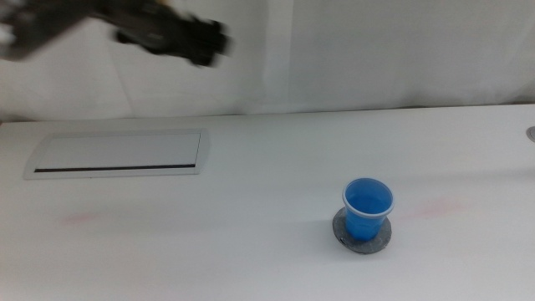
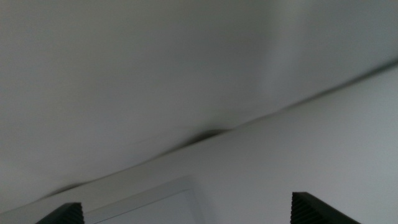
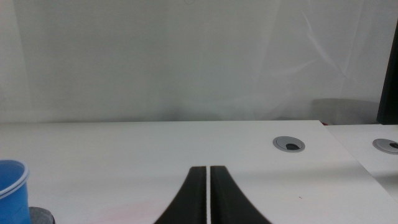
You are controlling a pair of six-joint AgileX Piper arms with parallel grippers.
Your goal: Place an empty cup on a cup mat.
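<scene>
Middle view: the bright blue cup [image 1: 368,208] stands upright on the speckled grey mat [image 1: 364,236], near right of the table [image 1: 251,226]. Left gripper [image 1: 205,42] raised far left, jaws spread; right gripper [image 3: 208,193] pressed together.

Left tool [image 1: 205,42] smeared by motion blur high in the middle view, its arm cut off by the edge, cup [image 3: 12,190] and cup mat [image 3: 42,217] cropped at the right wrist view's edge, mat's middle hidden beneath the cup, left wrist view blurred
</scene>
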